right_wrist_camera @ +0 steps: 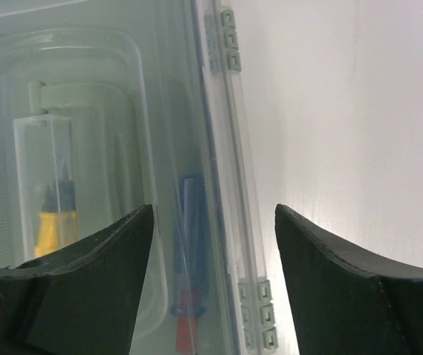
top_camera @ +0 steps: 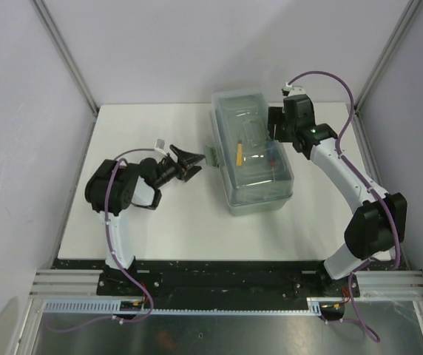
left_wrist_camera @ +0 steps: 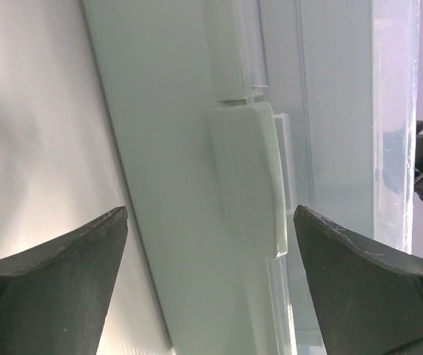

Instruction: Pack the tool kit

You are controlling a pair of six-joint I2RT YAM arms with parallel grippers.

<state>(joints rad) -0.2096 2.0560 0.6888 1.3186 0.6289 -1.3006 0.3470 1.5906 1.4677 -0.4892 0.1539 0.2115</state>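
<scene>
The tool kit (top_camera: pixel 252 151) lay shut on the bench (top_camera: pixel 145 222), right of centre, its long axis running away from my bases. A yellow-handled tool (top_camera: pixel 239 153) showed through the clear lid. My left end effector (top_camera: pixel 199 165) was spread wide, gripping nothing, and pointed rightward at the box's left long wall. The grey-green latch (left_wrist_camera: pixel 245 177) stood straight ahead between my fingers, near but apart from them. My right end effector (right_wrist_camera: pixel 213 214) hung over the opposite long edge, beside the hinges (right_wrist_camera: pixel 230 41), likewise wide apart and empty. Whether it touched the lid I could not tell. I judged the left arm better placed for the latch.
</scene>
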